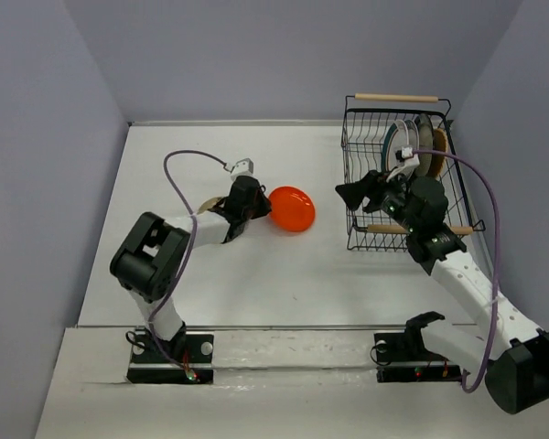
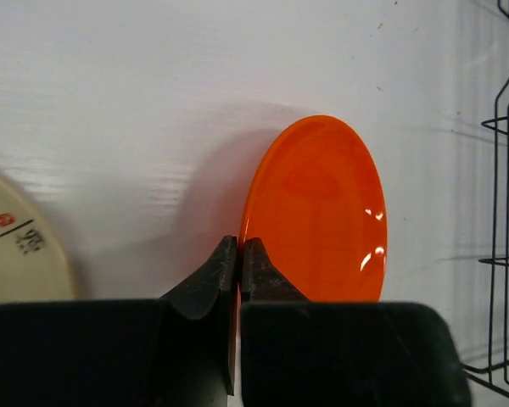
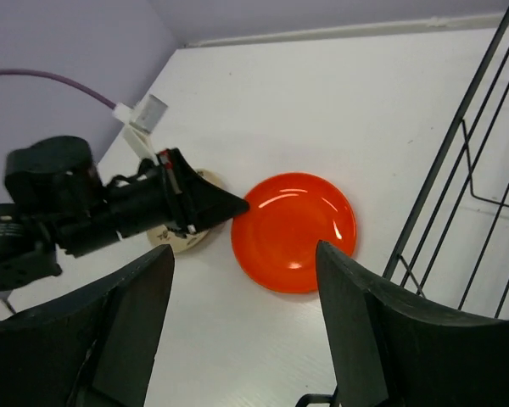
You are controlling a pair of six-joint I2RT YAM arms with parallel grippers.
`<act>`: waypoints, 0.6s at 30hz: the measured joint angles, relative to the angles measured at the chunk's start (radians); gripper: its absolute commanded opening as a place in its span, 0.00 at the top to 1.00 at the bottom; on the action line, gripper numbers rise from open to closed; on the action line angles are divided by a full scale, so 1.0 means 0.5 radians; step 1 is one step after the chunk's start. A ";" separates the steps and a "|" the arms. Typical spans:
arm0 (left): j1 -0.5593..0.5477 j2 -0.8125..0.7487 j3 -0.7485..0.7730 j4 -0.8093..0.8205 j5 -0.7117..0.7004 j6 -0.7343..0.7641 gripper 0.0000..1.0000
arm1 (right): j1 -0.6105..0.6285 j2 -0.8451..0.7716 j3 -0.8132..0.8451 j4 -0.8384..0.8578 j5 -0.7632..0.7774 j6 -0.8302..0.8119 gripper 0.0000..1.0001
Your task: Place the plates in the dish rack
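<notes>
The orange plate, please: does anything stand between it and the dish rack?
Nothing lies on the table between the orange plate and the dish rack, but the right gripper, jaws open, hangs over that gap close to the rack's wall.

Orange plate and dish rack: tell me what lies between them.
Only bare table, clearest in the right wrist view; the plate and rack stand apart.

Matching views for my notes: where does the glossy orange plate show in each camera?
Top external: orange plate centre, at the left gripper tip.
Left wrist: centre-right, rim pinched between the jaws.
Right wrist: centre, beside the rack wires.
Shared landmark: dish rack, right of the plate everywhere.
</notes>
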State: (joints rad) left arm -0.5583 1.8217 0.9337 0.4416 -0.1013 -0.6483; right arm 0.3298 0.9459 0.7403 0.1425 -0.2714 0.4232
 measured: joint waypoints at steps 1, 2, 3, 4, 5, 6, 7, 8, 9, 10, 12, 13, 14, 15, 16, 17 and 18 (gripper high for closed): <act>0.005 -0.088 -0.060 -0.002 -0.002 0.008 0.94 | 0.002 0.032 0.004 0.000 -0.040 -0.003 0.26; 0.009 -0.233 -0.135 -0.027 -0.010 0.020 0.94 | 0.009 0.082 0.012 -0.001 -0.079 -0.010 0.25; 0.014 -0.359 -0.208 -0.032 -0.012 0.024 0.94 | 0.016 0.112 0.018 -0.002 -0.105 -0.014 0.24; 0.021 -0.500 -0.272 -0.040 -0.014 0.025 0.94 | 0.026 0.152 0.029 -0.010 -0.141 -0.024 0.23; 0.022 -0.626 -0.317 -0.041 -0.016 0.025 0.94 | 0.044 0.193 0.045 -0.016 -0.167 -0.035 0.20; 0.022 -0.723 -0.355 -0.038 -0.016 0.026 0.94 | 0.056 0.226 0.064 -0.027 -0.192 -0.046 0.19; 0.021 -0.845 -0.397 -0.037 -0.015 0.027 0.94 | 0.063 0.241 0.076 -0.036 -0.206 -0.051 0.18; 0.021 -1.004 -0.452 -0.029 -0.011 0.024 0.94 | 0.071 0.257 0.095 -0.047 -0.221 -0.060 0.17; 0.021 -1.101 -0.491 -0.019 -0.010 0.022 0.94 | 0.079 0.270 0.114 -0.054 -0.235 -0.069 0.17; 0.021 -1.196 -0.524 -0.020 -0.008 0.021 0.94 | 0.084 0.296 0.148 -0.063 -0.255 -0.076 0.17; 0.021 -1.380 -0.591 -0.008 0.024 0.018 0.94 | 0.099 0.351 0.213 -0.069 -0.278 -0.085 0.16; 0.021 -1.446 -0.623 -0.002 0.044 0.014 0.94 | 0.117 0.387 0.251 -0.070 -0.298 -0.087 0.16; 0.021 -1.499 -0.651 -0.002 0.063 0.011 0.94 | 0.137 0.420 0.283 -0.070 -0.329 -0.087 0.16; 0.021 -1.536 -0.673 -0.002 0.080 0.008 0.94 | 0.153 0.445 0.302 -0.073 -0.354 -0.088 0.16; 0.021 -1.584 -0.707 -0.007 0.100 0.005 0.94 | 0.179 0.488 0.329 -0.076 -0.377 -0.086 0.16; 0.021 -1.629 -0.735 -0.012 0.118 0.002 0.94 | 0.201 0.520 0.344 -0.076 -0.394 -0.086 0.16; 0.021 -1.678 -0.764 -0.024 0.135 -0.001 0.94 | 0.214 0.544 0.352 -0.079 -0.409 -0.085 0.17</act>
State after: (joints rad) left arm -0.5480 0.9825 0.5514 0.4297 -0.0338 -0.6487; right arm 0.4370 1.2179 0.9165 0.1032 -0.4759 0.3809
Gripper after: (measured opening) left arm 0.095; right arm 0.834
